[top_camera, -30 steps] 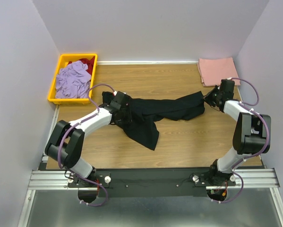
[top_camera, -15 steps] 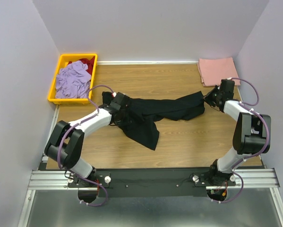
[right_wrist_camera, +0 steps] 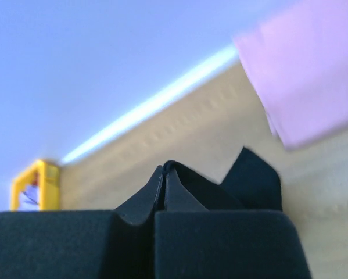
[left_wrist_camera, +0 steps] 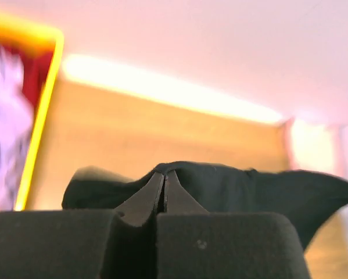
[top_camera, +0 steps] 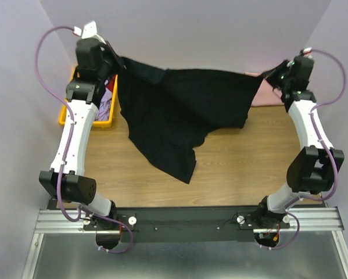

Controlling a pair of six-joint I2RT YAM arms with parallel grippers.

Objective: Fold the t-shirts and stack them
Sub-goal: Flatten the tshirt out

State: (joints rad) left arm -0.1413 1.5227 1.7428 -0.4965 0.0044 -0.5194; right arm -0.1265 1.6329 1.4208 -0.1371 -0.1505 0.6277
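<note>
Black shirt [top_camera: 179, 110] hides a small part of the pink shirt [top_camera: 268, 97] beside the right gripper [top_camera: 276, 70]. Left of the left gripper [left_wrist_camera: 164, 172], the bin [left_wrist_camera: 40, 116] is blurred and cropped.

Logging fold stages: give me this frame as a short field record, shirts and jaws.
black t-shirt: spread in the air between both arms, lower corner apparently on the table
left jaws: shut on its edge, far left
right jaws: shut on its edge, far right
salmon-pink t-shirt: folded, far right corner
yellow bin: far left, lavender garment and red garment inside
</note>
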